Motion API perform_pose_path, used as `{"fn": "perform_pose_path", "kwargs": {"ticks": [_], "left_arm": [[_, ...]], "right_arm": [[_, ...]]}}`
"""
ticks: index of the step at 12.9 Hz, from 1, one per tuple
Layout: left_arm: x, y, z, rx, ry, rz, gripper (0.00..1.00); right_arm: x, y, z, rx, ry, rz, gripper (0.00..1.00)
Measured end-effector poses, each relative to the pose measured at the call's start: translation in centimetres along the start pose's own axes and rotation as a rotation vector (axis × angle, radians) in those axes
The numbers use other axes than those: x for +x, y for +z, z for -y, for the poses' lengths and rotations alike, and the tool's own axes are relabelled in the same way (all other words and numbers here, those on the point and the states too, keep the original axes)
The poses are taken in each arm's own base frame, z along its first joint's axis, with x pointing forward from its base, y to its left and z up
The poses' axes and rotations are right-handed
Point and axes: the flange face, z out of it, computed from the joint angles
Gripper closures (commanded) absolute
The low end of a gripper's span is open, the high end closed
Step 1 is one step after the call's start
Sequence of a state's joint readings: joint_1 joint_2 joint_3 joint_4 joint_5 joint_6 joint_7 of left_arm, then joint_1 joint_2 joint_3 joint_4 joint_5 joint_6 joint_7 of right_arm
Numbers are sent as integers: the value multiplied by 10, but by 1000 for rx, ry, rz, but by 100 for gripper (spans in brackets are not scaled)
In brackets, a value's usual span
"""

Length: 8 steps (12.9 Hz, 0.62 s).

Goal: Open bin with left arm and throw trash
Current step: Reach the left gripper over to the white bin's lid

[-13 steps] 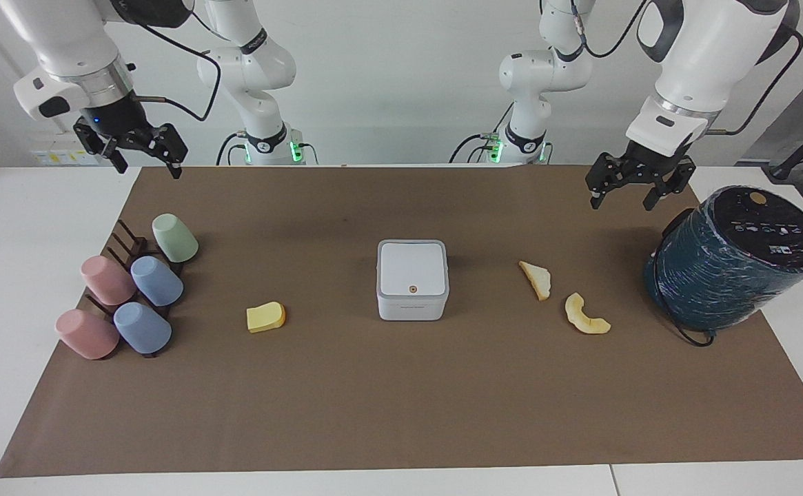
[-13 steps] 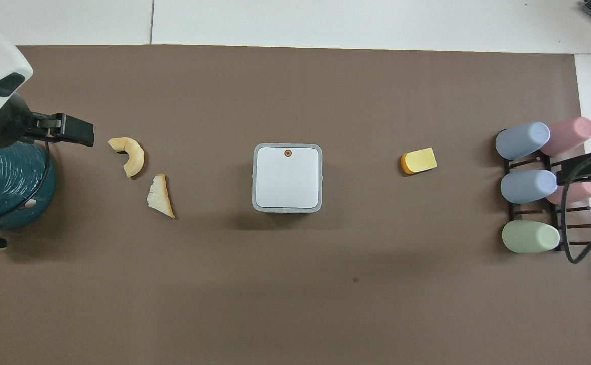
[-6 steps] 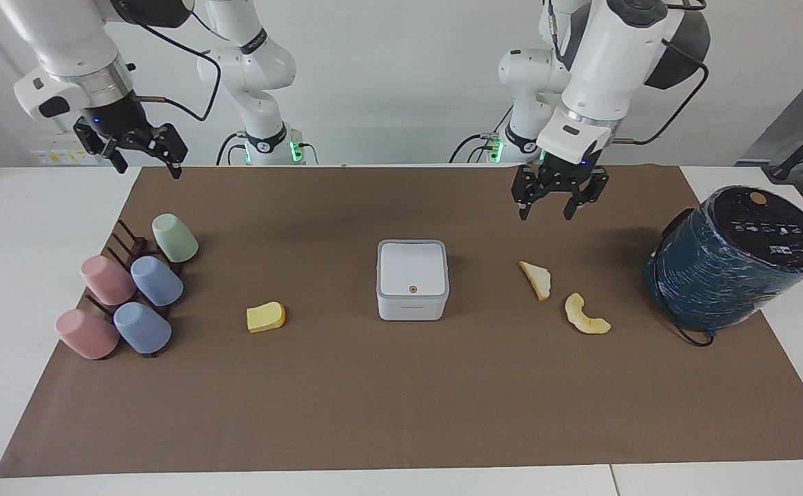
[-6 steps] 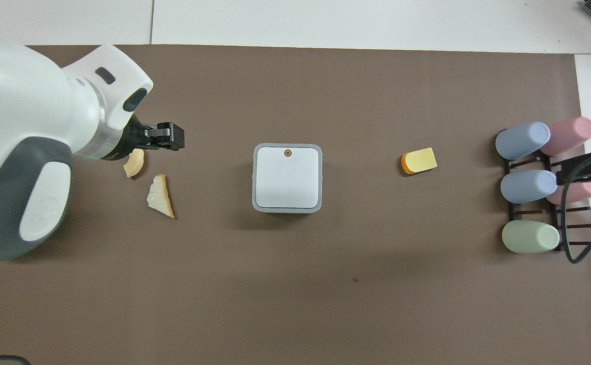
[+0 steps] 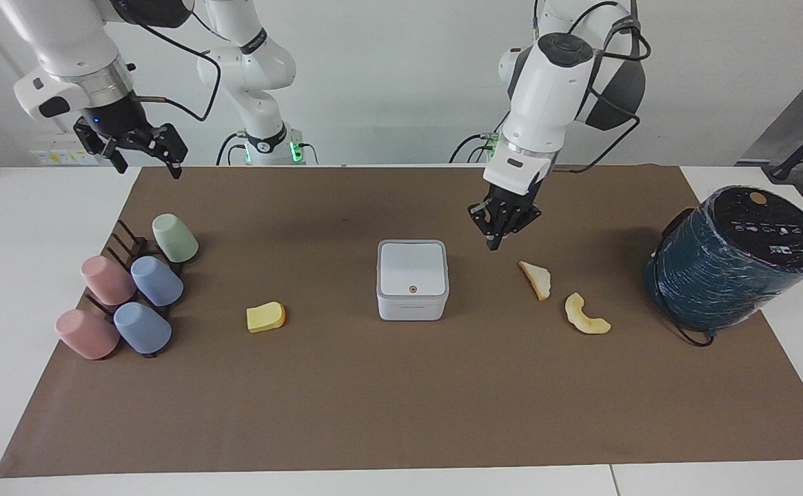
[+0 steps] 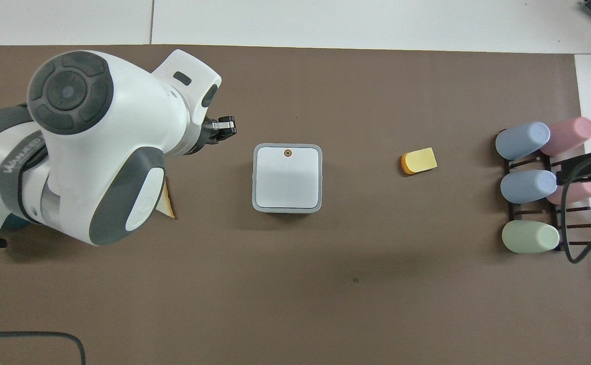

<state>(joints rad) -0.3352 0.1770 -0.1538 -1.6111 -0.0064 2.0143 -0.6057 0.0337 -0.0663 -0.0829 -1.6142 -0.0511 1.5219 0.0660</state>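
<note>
Since the earlier frames the left arm point(image 5: 546, 89) has swung in from the dark teal cylinder point(image 5: 732, 258) at its end of the table, and the left gripper point(image 5: 501, 231) now hangs over the brown mat point(image 5: 401, 399) just beside the bin point(image 5: 412, 279), between it and the triangular slice point(image 5: 536, 279). That mat covers most of the white tabletop point(image 5: 36, 248), reaching close to every edge, with a plain pale wall at the robots' edge. The bin sits closed at the middle of the table, its orange dot on the lid edge farther from the robots; nothing touches it. The left gripper's fingers point down and look drawn close together, holding nothing, with the lid lower than their tips. The crescent peel point(image 5: 586, 315) lies beside the slice, nearer the cylinder, and the yellow wedge point(image 5: 265, 317) lies toward the right arm's end; bin and scraps lie where they lay before. In the overhead view the left arm hides most of the slice and all of the peel. The right gripper point(image 5: 143, 155) waits with fingers spread over its end of the mat, above the rack of pastel cups point(image 5: 125, 293), unchanged.
</note>
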Motion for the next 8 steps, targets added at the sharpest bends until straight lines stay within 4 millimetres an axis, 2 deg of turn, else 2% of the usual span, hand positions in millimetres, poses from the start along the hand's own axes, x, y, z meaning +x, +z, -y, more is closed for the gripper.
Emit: {"fn": "perform_pose_path", "kwargs": {"ticks": [4,8], "left_arm": [[-9,21,-35,-55,-27,-40,100],[-19,48,-53,-91,-70,-58,100]], "right_arm": [[0,0,0,0,0,2,0],[0,0,0,0,0,3,0]]}}
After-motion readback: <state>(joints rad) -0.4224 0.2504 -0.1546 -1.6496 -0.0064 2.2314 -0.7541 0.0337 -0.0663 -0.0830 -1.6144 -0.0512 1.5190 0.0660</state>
